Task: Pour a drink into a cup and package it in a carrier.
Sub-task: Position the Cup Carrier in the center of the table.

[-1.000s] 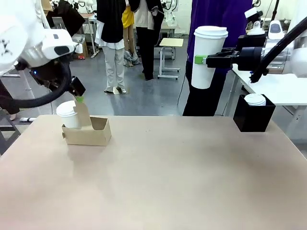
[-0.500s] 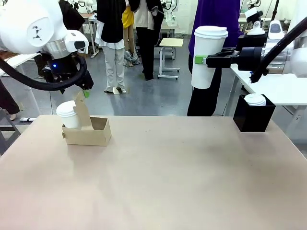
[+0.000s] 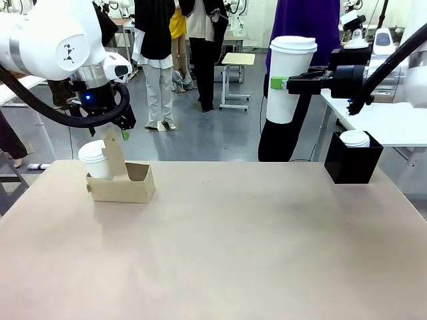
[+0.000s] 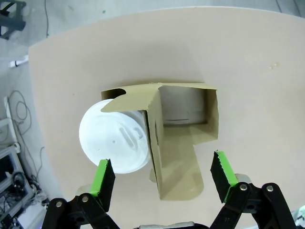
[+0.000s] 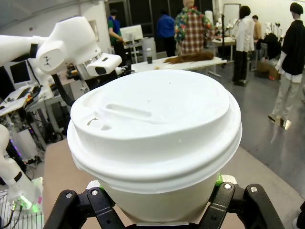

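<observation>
Left tool (image 4: 162,164) gapes over the carrier (image 4: 183,157) — right tool (image 3: 280,83) grips a cup (image 3: 288,70) high beyond the far edge of the table (image 3: 267,227).

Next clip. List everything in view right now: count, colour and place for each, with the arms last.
carrier: one, brown cardboard, far left of the table, one slot free.
cup in the carrier: one, white with a white lid, in the slot nearer the table's left edge.
held cup: one, white with a white lid, in the air over the far right.
black box: one, black, white lids inside, far right of the table.
table: one, tan.
side table: one, white, beyond the right edge.
person: one, purple top, standing at the far side.
left gripper: open, above the carrier's handle tab.
right gripper: shut on the held cup.
</observation>
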You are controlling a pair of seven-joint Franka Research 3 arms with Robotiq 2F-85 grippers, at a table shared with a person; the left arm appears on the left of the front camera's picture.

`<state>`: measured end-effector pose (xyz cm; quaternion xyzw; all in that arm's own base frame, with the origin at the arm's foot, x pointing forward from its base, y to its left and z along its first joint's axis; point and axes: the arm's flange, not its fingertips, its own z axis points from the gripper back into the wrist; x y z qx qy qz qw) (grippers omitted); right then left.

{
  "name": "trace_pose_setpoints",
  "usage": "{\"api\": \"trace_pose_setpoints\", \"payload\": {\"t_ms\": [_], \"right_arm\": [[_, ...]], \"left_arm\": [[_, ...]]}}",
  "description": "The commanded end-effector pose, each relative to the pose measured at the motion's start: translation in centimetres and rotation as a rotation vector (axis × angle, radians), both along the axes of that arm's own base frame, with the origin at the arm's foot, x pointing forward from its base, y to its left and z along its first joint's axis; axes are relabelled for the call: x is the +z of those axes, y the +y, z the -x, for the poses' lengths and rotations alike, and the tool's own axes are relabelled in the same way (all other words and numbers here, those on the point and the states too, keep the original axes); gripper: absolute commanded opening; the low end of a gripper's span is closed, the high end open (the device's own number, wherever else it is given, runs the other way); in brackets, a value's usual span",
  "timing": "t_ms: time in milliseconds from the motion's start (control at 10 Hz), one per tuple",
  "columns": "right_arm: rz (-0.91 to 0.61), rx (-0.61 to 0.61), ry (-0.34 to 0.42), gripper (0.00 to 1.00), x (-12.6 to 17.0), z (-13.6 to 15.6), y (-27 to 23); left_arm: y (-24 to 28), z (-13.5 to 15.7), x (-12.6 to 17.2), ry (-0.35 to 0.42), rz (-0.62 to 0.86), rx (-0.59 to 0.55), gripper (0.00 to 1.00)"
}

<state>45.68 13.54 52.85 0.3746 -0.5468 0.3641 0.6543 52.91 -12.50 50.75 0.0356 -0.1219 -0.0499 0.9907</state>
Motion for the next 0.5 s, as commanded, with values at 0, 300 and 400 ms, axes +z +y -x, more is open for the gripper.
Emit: {"api": "trace_pose_setpoints", "payload": {"t_ms": [0, 300, 400], "right_arm": [[0.008, -0.013, -0.005, 0.81, 0.22, 0.16, 0.16], [0.008, -0.013, -0.005, 0.81, 0.22, 0.16, 0.16], [0.008, -0.013, -0.005, 0.81, 0.22, 0.16, 0.16]], "left_arm": [[0.38, -0.58, 0.22, -0.001, -0.022, 0.035, 0.51], [0.50, -0.72, -0.18, -0.034, -0.018, 0.074, 0.00], [0.59, -0.74, -0.43, -0.040, -0.006, 0.079, 0.00]]}}
